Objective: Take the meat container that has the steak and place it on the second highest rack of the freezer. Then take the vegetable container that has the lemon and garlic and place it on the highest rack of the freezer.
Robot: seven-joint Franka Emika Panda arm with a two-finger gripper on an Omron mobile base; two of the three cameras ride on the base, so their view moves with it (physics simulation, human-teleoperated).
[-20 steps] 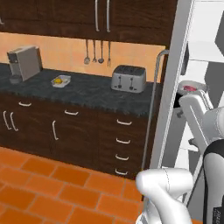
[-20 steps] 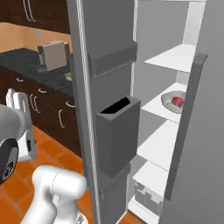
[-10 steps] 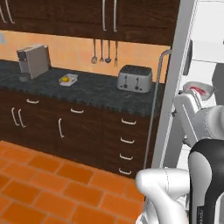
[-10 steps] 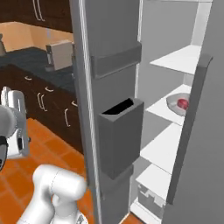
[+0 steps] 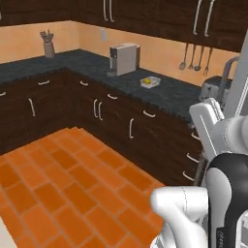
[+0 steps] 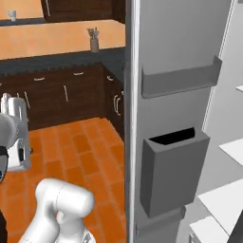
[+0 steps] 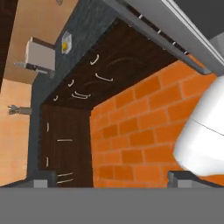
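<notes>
Beside the freezer (image 6: pixel 180 71), whose open grey door with its two door bins fills the near side of the right base view, white shelves show at the far right edge, too cropped to tell which rack is which. Away from the freezer, the dark table (image 5: pixel 145 94) runs along the orange wall above dark cabinets, over an orange tiled floor (image 5: pixel 72 189). On that table a beige coffee machine (image 5: pixel 124 58) stands farther from the freezer, and between it and the freezer sits a small clear container (image 5: pixel 150 82) with the yellow lemon (image 5: pixel 145 81) in it; the garlic is too small to make out. A toaster (image 5: pixel 212 88) stands on the table nearest the freezer. The claw (image 7: pixel 111 178) points sideways across the kitchen, its tips set wide apart with nothing between them. The likely step is approaching the vegetable container. The risks: the open door lies close beside the arm and could be struck, and the shallow container could slide if gripped off-centre.
</notes>
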